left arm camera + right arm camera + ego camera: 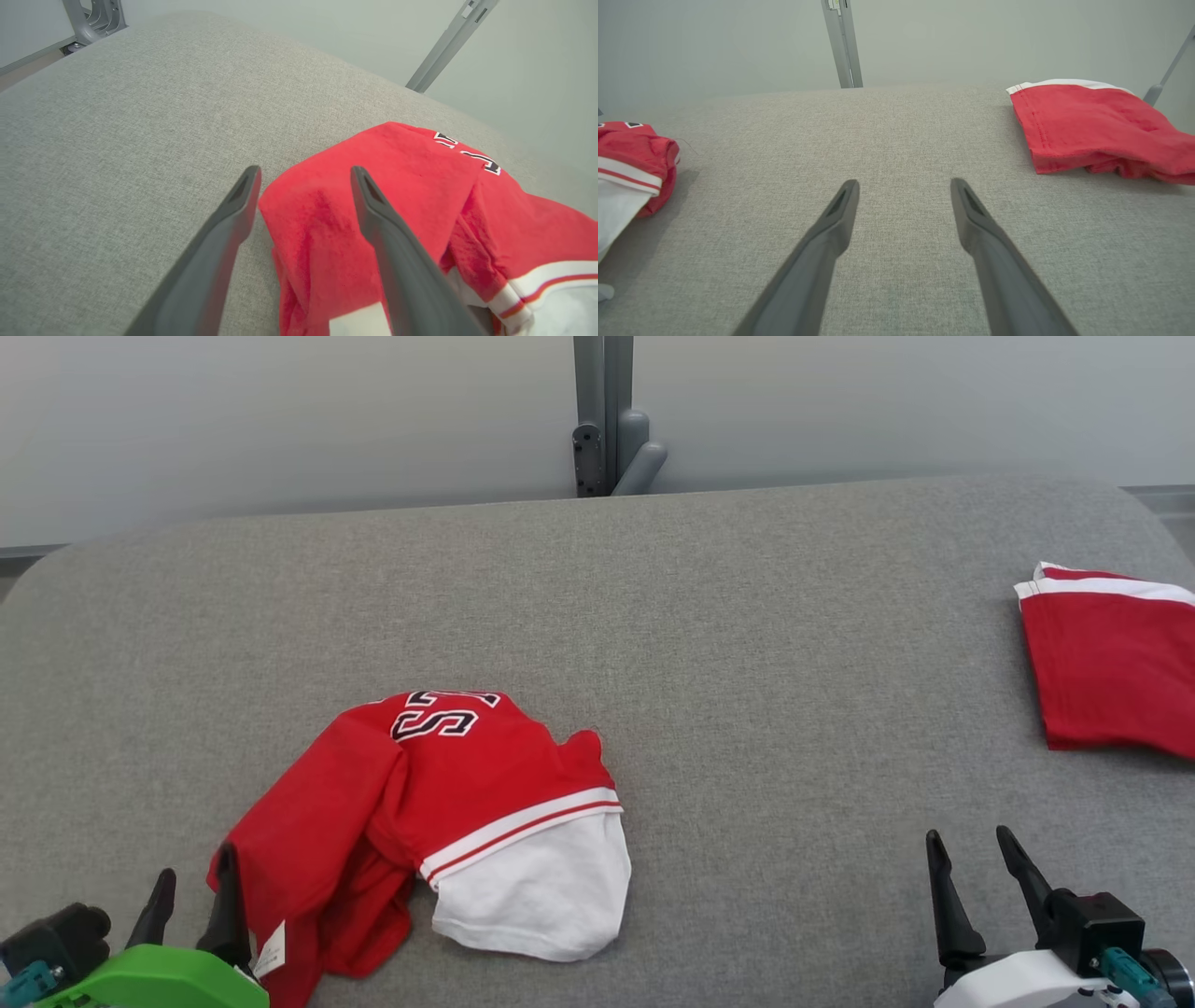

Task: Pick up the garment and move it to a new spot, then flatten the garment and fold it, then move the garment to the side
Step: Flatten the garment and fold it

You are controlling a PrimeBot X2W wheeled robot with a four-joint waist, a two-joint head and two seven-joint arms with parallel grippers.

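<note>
At the lower left of the head view, near the front edge of the counter (747, 644): garment (485, 775) in a crumpled heap, not flat, not folded. Red jersey, white panel at its front right, white band with a thin red stripe above that, black white-edged letters on top, small white label (271, 947) on the near-left fold. Bottom-left corner: left jaws spread, one tip over the garment's left edge, nothing clamped. Bottom right: right jaws spread and empty, well apart from the garment. At the counter's right edge, a second red piece (1111, 681) with a white band, folded. Counter is grey woven fabric with rounded far corners; pale wall (280, 420) behind, grey metal post (602, 411) at the middle back. Left wrist view: left fingers (219, 242) wide apart, a red fold of the garment lying between and under them, one finger over bare grey fabric, the other over red cloth; whether either touches the cloth, cannot tell. Right wrist view: right fingers (994, 252) wide apart over bare counter, garment at the far left edge, the second red piece at the upper right, post up the middle against the wall.
</note>
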